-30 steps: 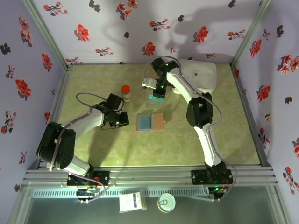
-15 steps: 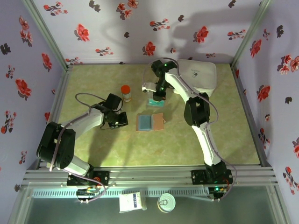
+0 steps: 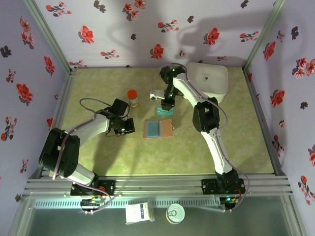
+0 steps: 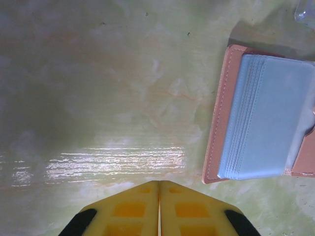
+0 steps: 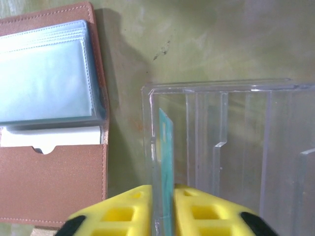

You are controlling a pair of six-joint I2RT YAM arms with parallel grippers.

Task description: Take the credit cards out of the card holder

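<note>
- One teal credit card stands on its long edge inside a clear plastic tray, just inside the tray's left wall, in its leftmost slot.
- The right end effector sits over that corner of the tray. Its yellow fingers are a narrow gap apart, with the card's near end and the tray wall between them. I cannot tell whether they pinch the card or merely flank it.
- The card holder lies open and flat on the bench, just beside the tray's left wall and apart from it. Blue-grey sleeves fill its upper half in the right wrist view. Below them a white slip is tucked into the tan pocket.
- In the overhead view the holder is near the middle of the bench, with the tray just behind it.
- The left end effector has its yellow fingers pressed together with nothing between them. It is over bare bench to the left of the holder, close to it without touching.
- Farther out, a small bottle with an orange cap stands upright behind the left arm.
- A large white rounded box sits in the far right corner of the bench.
</note>
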